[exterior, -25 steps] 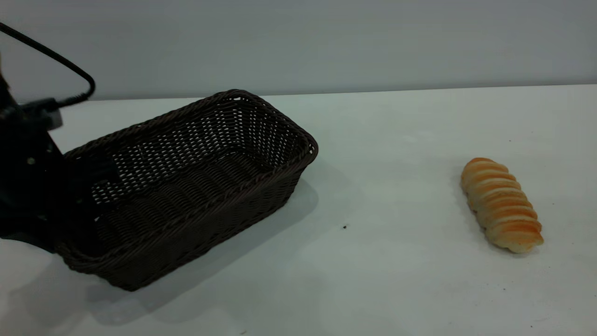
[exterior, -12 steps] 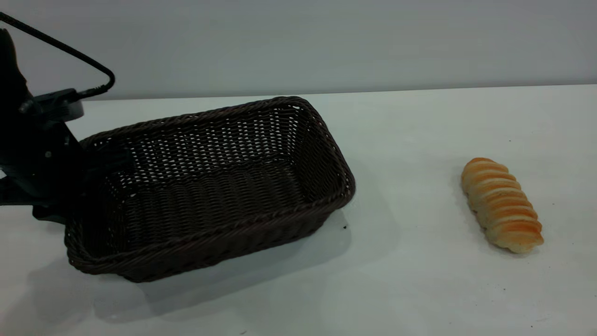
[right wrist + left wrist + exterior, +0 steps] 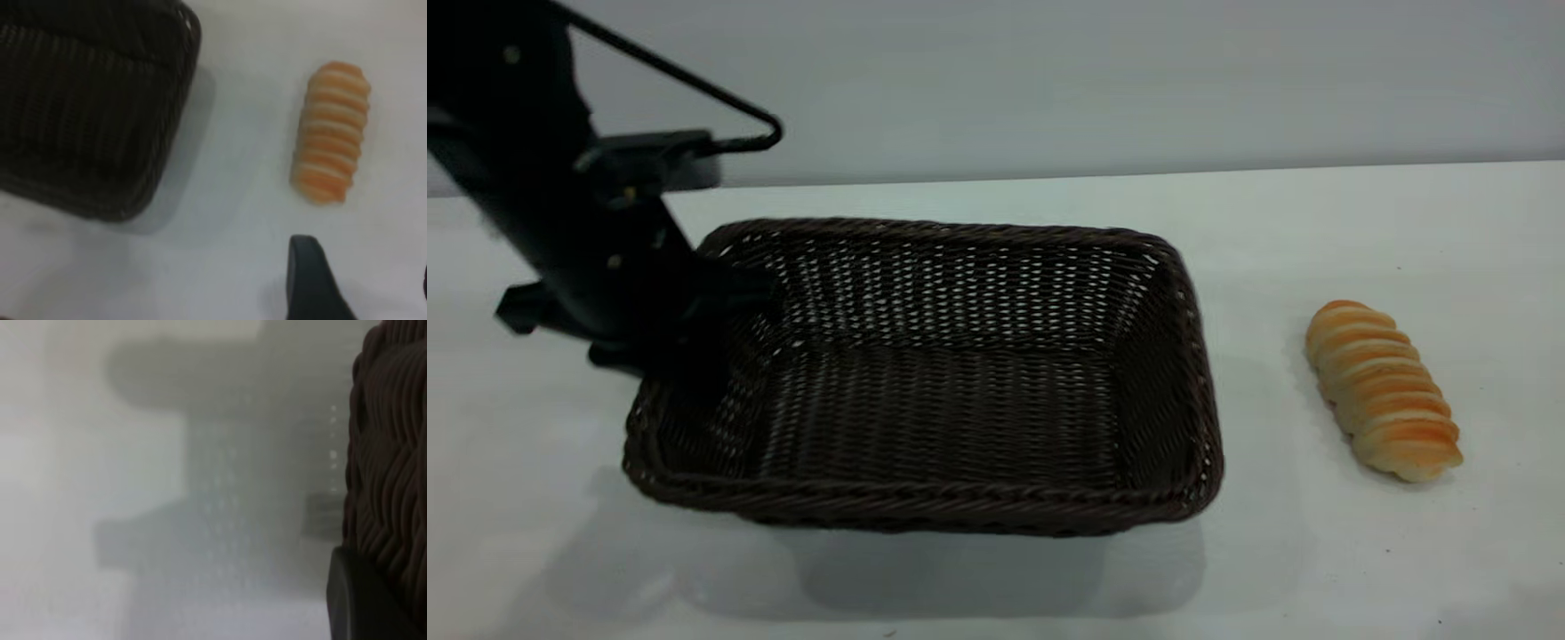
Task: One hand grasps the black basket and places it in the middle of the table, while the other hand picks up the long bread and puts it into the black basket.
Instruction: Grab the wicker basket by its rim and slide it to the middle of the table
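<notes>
Closest to you, the black basket (image 3: 925, 373) is partly lifted off the white table (image 3: 996, 569), near the middle and a bit to the left. Its long side faces you, and it is empty inside.

Your left gripper (image 3: 685, 347) is at the basket's left end. It comes down onto the short rim there and looks closed on the wicker. In the left wrist view you see the woven wall (image 3: 390, 453) pressed right up against one dark finger (image 3: 357, 600).

The long bread (image 3: 1383, 389) lies on the table to the right of the basket, apart from it and not touching. It lies tilted, one end nearer to you.

Your right gripper hangs above the table near the bread. Only one dark fingertip (image 3: 313, 280) shows in the right wrist view. You cannot tell how wide it is open. It holds nothing.

Farthest back is a plain grey wall (image 3: 1138, 80).
</notes>
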Robot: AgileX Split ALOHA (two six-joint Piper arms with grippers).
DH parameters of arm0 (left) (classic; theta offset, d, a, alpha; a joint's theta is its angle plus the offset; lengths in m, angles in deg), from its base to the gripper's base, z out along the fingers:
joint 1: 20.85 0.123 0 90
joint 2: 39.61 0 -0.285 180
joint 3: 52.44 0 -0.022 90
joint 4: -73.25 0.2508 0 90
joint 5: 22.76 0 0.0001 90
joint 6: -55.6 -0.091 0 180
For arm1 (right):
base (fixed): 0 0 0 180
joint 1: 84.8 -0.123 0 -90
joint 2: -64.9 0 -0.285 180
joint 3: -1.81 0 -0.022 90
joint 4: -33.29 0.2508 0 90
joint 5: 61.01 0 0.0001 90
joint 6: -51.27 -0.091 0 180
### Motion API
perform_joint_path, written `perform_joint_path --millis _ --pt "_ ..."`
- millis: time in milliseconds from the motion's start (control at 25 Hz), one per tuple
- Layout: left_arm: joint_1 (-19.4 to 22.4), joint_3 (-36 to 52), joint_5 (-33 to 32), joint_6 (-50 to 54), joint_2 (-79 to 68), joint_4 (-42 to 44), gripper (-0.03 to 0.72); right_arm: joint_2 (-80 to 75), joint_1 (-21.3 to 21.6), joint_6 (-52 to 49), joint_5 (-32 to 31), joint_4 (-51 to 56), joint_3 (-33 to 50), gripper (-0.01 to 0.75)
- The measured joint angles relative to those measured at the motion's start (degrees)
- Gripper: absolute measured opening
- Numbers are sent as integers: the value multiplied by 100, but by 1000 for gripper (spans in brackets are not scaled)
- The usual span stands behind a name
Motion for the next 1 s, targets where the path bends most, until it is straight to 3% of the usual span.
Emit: perform_joint_path --millis 360,720,840,1000 --pt "-7 -177 -237 -106 -37 -233 142 -1700 0 92 870 242 -183 387" --pt "-114 -197 -310 -471 -37 -629 141 -3043 0 1158 1882 1221 -210 407" --pt "-114 -197 -413 -490 -37 -635 193 -3312 0 1448 2170 1451 -212 418" --pt "-114 -197 -494 -496 -39 -635 367 -3658 0 1640 2471 1560 -223 424"
